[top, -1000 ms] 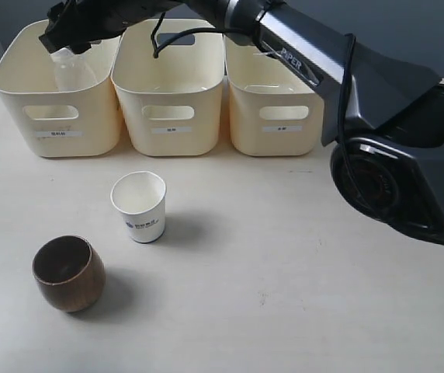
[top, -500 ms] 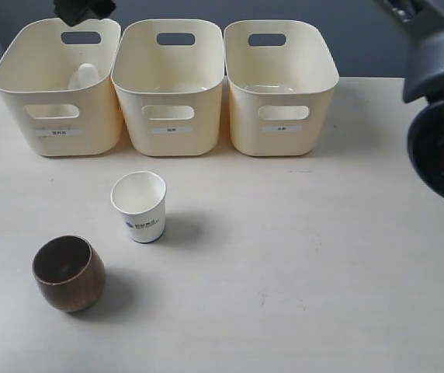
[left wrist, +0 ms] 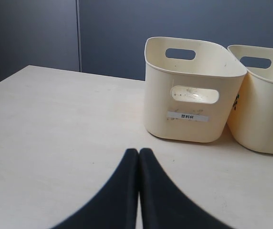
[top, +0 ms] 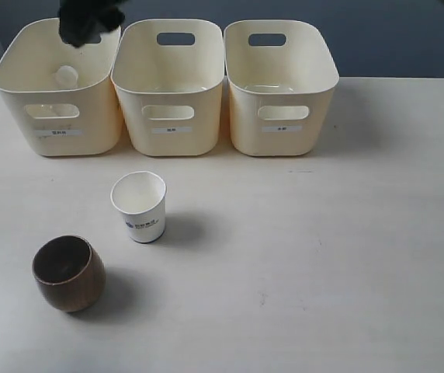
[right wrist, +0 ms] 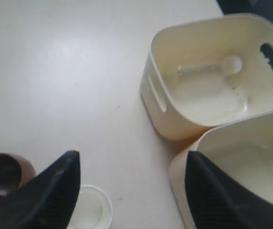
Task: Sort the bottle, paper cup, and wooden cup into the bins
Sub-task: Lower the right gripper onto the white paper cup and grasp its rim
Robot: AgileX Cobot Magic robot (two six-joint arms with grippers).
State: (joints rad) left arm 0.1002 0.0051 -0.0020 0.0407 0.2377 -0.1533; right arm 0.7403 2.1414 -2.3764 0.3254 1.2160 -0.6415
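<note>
In the exterior view we see the three bins (top: 168,85) standing in a row at the top of the frame on the pale desk (top: 300,256). In the left bin, the white cap of the bottle (top: 67,75) shows in the upper left of the frame; the clear body is hard to make out. A dark blurred shape, the right hand (top: 88,22), is at the very top left, over the back rim of this bin; from here we cannot tell how its fingers stand. The paper cup (top: 139,206) stands upright left of the centre, and the wooden cup (top: 68,273) stands in the lower left, apart from it.

In the left wrist view, the left hand (left wrist: 139,157) appears at the bottom centre with its two black fingers pressed together, holding nothing. One bin (left wrist: 191,90) with a small label stands right of centre.

In the right wrist view, the two fingers of the right hand (right wrist: 131,183) are wide apart at the bottom of the frame, with nothing between them. The bottle (right wrist: 208,71) lies on its side inside the bin in the upper right. The wooden cup (right wrist: 3,174) and the paper cup (right wrist: 92,210) are in the lower left.
</note>
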